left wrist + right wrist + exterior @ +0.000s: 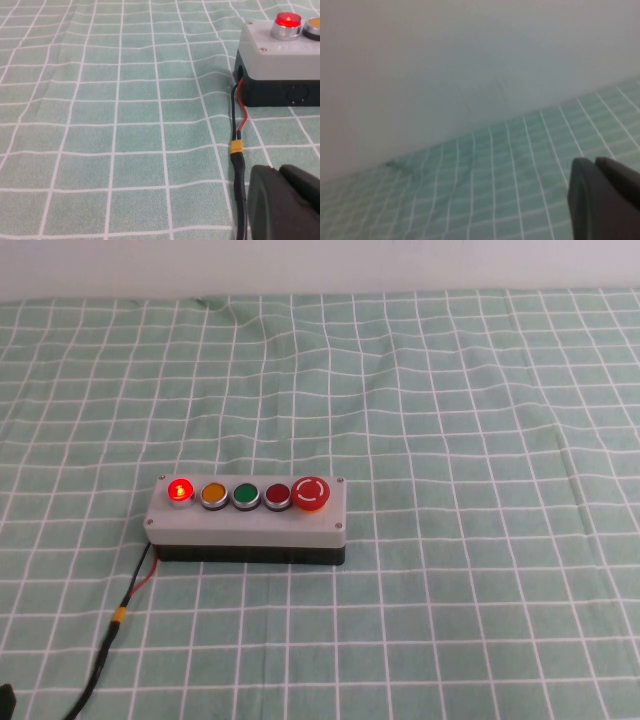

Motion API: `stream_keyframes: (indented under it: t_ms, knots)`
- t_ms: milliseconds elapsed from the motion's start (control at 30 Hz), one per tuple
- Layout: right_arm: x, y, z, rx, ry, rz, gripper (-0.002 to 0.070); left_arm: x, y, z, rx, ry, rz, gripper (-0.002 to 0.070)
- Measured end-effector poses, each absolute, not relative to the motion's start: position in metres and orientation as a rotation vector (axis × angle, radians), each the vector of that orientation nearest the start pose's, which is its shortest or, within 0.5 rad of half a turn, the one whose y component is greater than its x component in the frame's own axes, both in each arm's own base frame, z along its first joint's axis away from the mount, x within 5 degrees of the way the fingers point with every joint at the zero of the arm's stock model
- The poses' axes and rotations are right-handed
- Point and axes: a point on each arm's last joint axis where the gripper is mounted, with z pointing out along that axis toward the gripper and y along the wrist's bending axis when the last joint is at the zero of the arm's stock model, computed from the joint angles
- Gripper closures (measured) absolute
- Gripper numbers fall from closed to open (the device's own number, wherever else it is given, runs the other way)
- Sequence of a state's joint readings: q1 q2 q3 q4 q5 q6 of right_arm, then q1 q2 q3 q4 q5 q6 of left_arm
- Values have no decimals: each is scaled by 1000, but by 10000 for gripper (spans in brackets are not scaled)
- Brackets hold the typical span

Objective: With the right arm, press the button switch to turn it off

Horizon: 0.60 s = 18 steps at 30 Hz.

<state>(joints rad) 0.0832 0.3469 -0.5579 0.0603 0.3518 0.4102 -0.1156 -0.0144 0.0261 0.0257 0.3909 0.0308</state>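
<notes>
The button switch (180,490) glows bright red at the left end of the five-button row on the grey box (250,527) with its black base. The left wrist view shows the same lit button switch (287,21) on the box's corner (280,55). My left gripper (280,171) hovers low over the cloth beside the box's cable (239,170), short of the box, fingers pressed together and holding nothing. My right gripper (595,162) is shut and empty, facing the cloth's far edge and a pale wall. The box is out of its view. Only the tip of my left gripper shows in the high view, at the bottom-left corner.
Right of the lit one, the row runs orange button (213,494), green button (245,495), dark-red button (277,496), big red mushroom button (310,493). A black-and-red cable (120,625) with a yellow connector (236,148) trails from the box's left end toward the front edge. Green checked cloth (480,440) covers the table.
</notes>
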Motion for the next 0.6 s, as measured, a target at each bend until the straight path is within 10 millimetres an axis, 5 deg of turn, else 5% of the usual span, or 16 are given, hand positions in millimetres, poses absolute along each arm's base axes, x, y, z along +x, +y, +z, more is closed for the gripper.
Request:
stream_keyframes:
  t_ms: [400,600]
  knots:
    - [135,17,311,407,1948,462,692,52,-5,170,154,1880,-33,678]
    - [164,22,286,331,2133,410,692,52,-5,170,154,1880,-33,678]
